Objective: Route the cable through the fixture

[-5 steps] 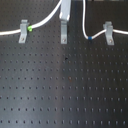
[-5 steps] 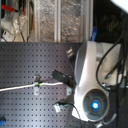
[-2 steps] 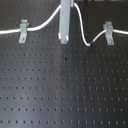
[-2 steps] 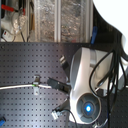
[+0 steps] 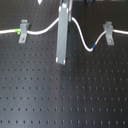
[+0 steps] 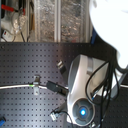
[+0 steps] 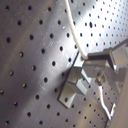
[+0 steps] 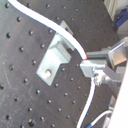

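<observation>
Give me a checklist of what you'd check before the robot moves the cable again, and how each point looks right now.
1. Gripper holds the cable: ok, pinched at the fingertips in the second wrist view.
2. Cable seated in left clip in the first exterior view: ok.
3. Cable seated in right clip: ok.
4. Cable routed through the middle clip: not ok, it passes beside it.
5. Cable free of kinks: cannot tell.
</observation>
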Available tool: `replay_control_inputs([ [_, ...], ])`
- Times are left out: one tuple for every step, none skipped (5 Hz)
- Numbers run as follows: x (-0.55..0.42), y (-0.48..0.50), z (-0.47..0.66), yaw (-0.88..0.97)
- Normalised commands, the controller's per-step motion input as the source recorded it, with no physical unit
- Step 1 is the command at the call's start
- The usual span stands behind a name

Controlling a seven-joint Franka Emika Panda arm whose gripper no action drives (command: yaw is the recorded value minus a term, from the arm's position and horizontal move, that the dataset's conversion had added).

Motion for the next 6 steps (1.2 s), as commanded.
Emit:
replay_control_inputs([
  [-0.445,-0.012,0.23,-0.29],
  [-0.390,0.041,0.00,-0.32],
  [0.000,0.015,0.00,0.00],
  [-0.157,-0.065,0.57,-0.10],
  [0.000,0.013,0.00,0.00],
  [-0.319,0.017,-0.03,0.11],
])
